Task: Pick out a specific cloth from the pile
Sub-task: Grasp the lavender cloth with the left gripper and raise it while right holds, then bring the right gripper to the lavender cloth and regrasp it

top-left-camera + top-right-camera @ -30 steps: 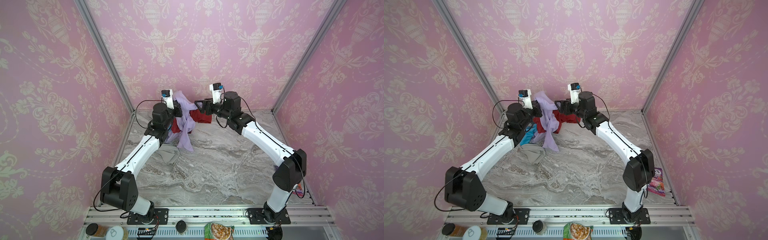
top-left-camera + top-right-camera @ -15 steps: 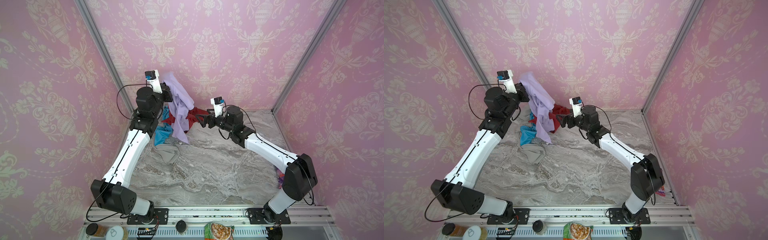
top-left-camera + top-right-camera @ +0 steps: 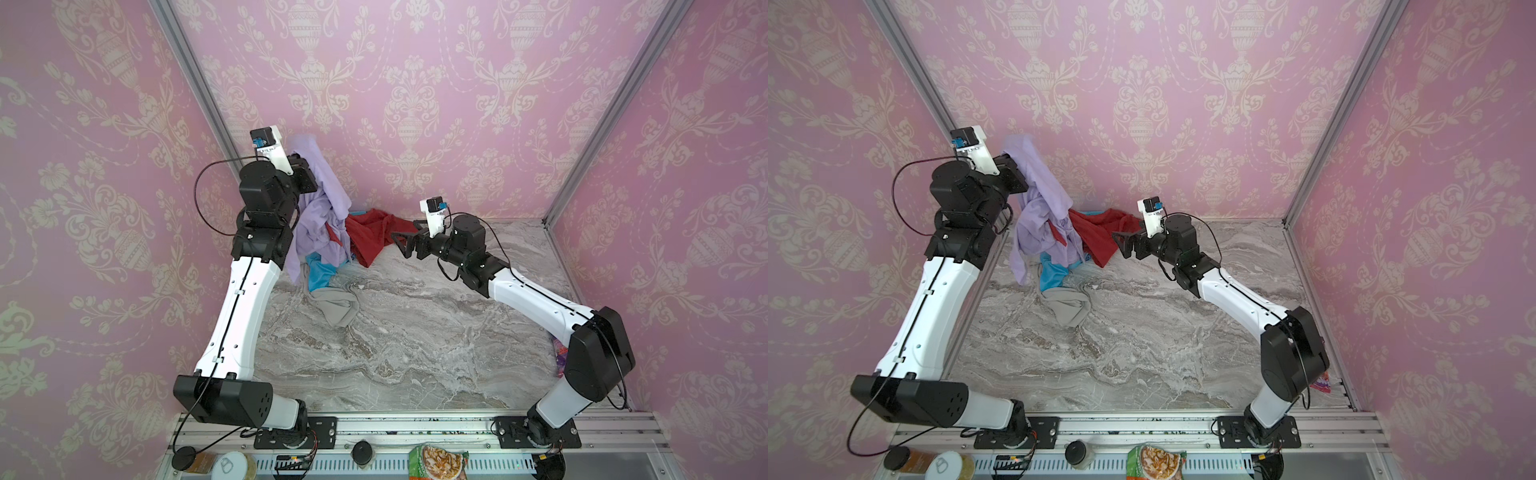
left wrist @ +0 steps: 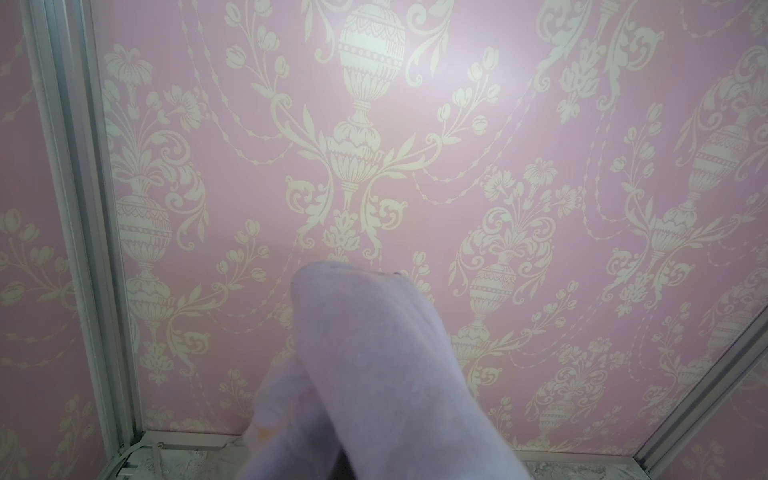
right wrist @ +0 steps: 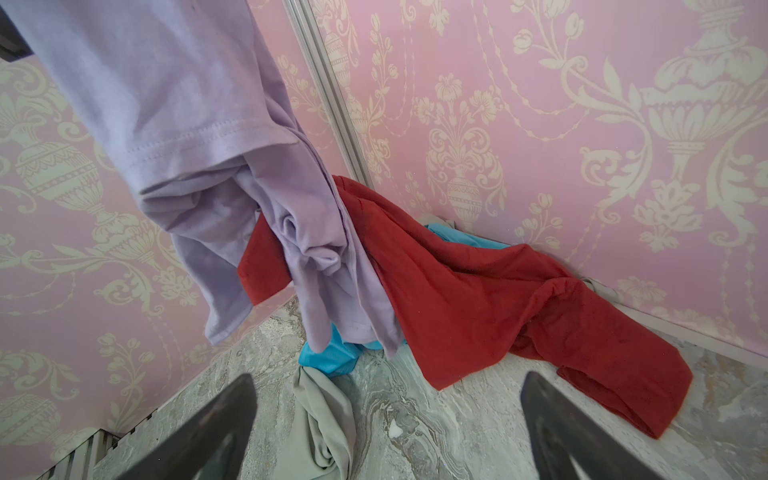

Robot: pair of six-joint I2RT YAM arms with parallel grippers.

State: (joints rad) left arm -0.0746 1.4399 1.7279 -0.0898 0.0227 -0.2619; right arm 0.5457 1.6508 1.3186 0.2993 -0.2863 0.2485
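Left fingers (image 3: 306, 179), clamped on the lavender cloth (image 3: 322, 208), hoisted it higher; right fingers (image 5: 199, 428) gape empty; tail still snags pile (image 3: 368, 241).

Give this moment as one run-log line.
left pincer: shut on lavender cloth, raised | right pincer: open, empty, facing pile | red cloth: touching lavender cloth

R wrist | purple cloth (image 5: 199, 124) hangs clear of table (image 5: 457, 415), lower folds across red cloth (image 5: 478, 299) | blue cloth (image 5: 328, 359) sticks out under red cloth | grey cloth (image 5: 324, 424) touches blue, near red cloth | right gripper (image 5: 386, 376) wide apart, empty, just short of red cloth
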